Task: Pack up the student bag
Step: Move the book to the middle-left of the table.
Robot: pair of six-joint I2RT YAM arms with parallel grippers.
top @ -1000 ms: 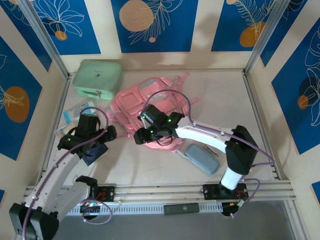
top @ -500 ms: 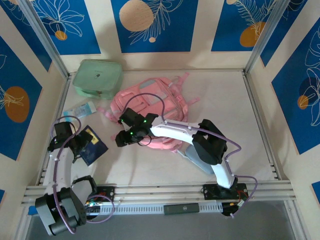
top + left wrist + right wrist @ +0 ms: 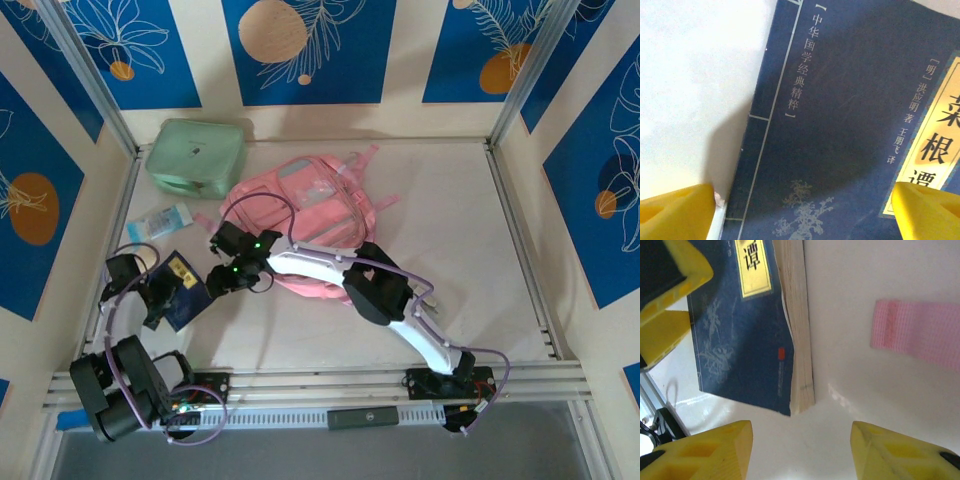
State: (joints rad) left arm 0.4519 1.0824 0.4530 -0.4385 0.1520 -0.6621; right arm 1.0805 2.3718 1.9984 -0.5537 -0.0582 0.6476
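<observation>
Navy book [image 3: 186,285] lies flat on the table [image 3: 480,250] near the left side of the pink student bag [image 3: 305,205], so you've got both arms crowded on it: left gripper [image 3: 802,214] over the cover w/ jaws apart, right gripper [image 3: 800,450] beside it, open & empty. Top cam places the bag mid-table; right wrist cam adds the book's page edge + 1 pink strap [image 3: 920,337].

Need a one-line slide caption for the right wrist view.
Open right gripper over the white table beside a dark blue book, pink strap nearby.
</observation>
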